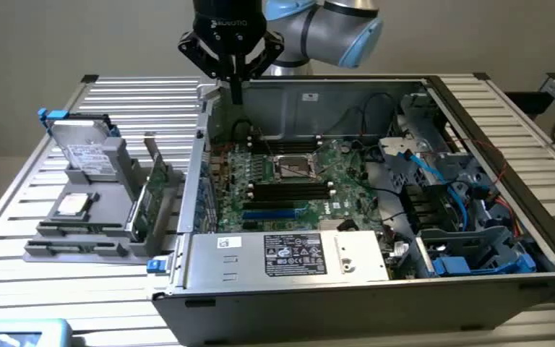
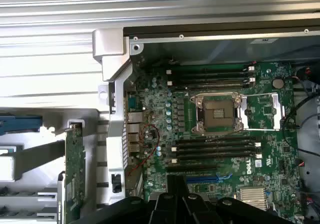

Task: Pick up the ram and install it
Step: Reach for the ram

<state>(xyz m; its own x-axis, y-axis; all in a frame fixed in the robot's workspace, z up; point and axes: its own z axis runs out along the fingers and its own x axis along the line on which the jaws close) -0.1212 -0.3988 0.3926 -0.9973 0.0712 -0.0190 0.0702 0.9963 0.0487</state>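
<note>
My gripper (image 1: 236, 92) hangs shut and empty above the open computer case (image 1: 470, 108), over its rear corner on the exterior view's left. In the wrist view the shut fingers (image 2: 176, 180) point down at the motherboard (image 2: 160, 94), close to the long black memory slots (image 2: 215, 149). The slots (image 1: 287, 191) hold nothing. Green boards (image 1: 159, 191) stand on edge in the grey rack (image 1: 75, 249) just outside the case. The ram is among them, but I cannot tell it from the wider card. One of these boards (image 2: 75, 174) appears edge-on in the wrist view.
The rack also carries a hard drive (image 1: 89, 155) and a processor (image 1: 73, 206). Inside the case are the processor socket (image 1: 295, 166), a power supply (image 1: 292, 254), blue drive bays (image 1: 480, 253) and loose cables (image 1: 422, 170). The case wall (image 1: 200, 166) stands between rack and motherboard.
</note>
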